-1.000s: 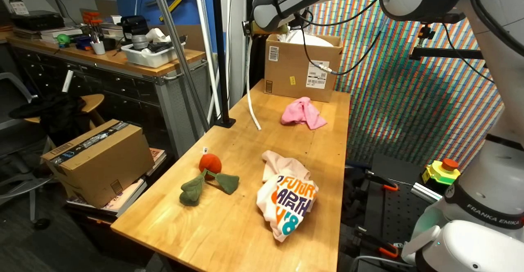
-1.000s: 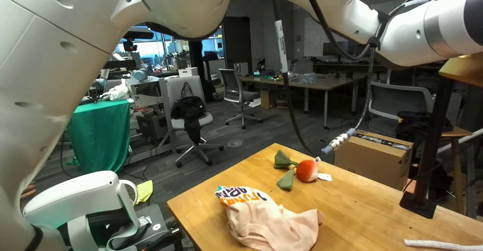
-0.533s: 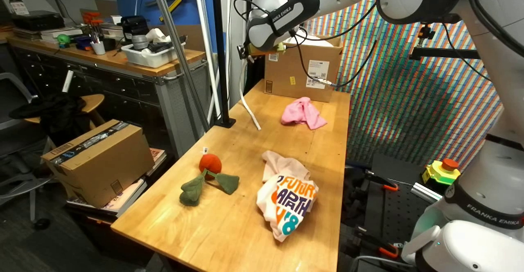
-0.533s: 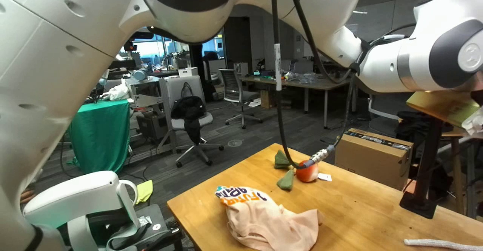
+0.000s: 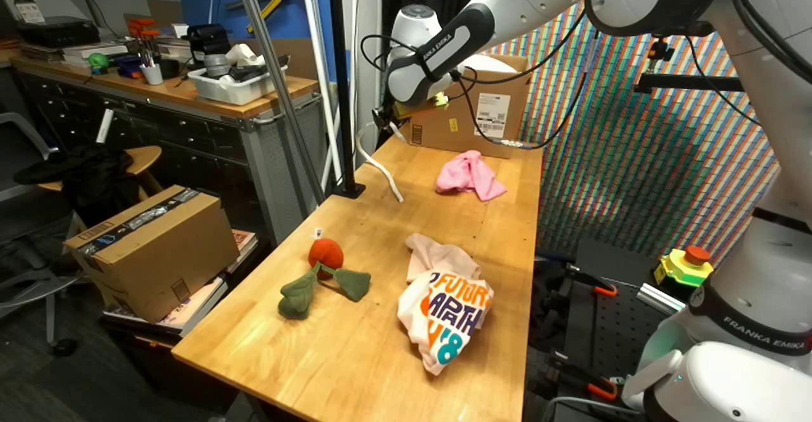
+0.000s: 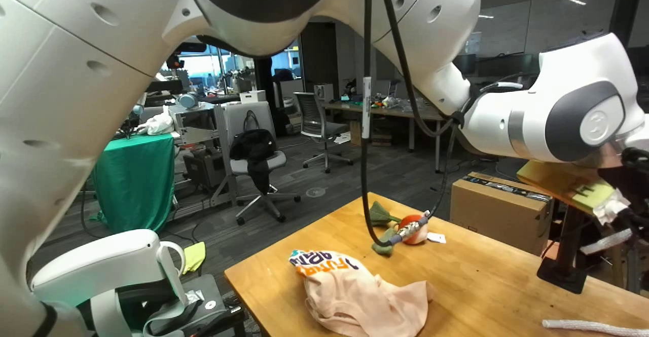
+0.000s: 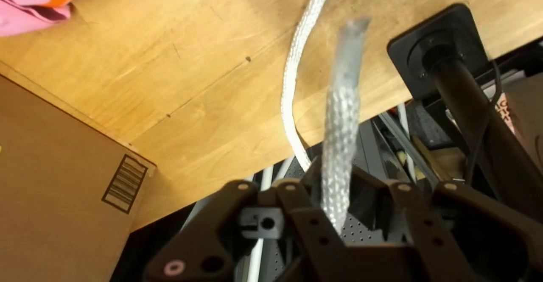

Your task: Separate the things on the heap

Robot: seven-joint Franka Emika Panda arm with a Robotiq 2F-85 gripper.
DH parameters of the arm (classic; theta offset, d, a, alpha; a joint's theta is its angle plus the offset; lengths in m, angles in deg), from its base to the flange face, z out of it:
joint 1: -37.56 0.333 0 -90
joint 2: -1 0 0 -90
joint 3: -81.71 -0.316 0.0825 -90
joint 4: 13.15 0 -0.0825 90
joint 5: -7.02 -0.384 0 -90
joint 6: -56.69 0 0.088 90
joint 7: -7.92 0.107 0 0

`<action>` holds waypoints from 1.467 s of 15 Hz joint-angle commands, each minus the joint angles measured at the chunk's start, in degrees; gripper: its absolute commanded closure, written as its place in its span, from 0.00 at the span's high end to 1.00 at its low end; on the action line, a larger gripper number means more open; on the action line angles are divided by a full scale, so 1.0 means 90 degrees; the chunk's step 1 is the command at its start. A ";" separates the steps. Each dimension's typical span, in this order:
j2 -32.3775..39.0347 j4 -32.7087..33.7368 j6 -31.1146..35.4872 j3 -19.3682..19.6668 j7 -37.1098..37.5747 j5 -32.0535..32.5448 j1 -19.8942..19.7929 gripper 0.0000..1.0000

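my gripper [image 7: 334,182] pinches the white cord [image 7: 340,133], probably separating it. next i should lay it down below me.

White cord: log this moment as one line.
gripper: shut on white cord; cord's lower end: on table; pink cloth, printed bag, red ball: lying apart

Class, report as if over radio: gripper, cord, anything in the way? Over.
Gripper shut on white cord. One end of it lying on wooden table. Black post close by, possibly in the way.
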 commanded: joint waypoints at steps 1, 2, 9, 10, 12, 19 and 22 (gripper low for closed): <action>-0.0337 -0.0687 0.0066 -0.0290 -0.0609 -0.0141 -0.0192 0.03; -0.0413 -0.0873 0.0063 -0.0387 -0.0756 -0.0175 -0.0232 0.03; -0.1036 -0.2342 0.0137 -0.0873 -0.1612 -0.0164 -0.0222 0.03; -0.1130 -0.2547 0.0144 -0.0917 -0.1689 -0.0155 -0.0215 0.03; -0.1289 -0.2900 0.0091 -0.0977 -0.1811 -0.0162 -0.0228 0.03; -0.1507 -0.3639 -0.0011 -0.0918 -0.1929 -0.0189 -0.0296 0.03; -0.1456 -0.3659 0.0029 -0.0923 -0.2039 -0.0246 -0.0441 0.03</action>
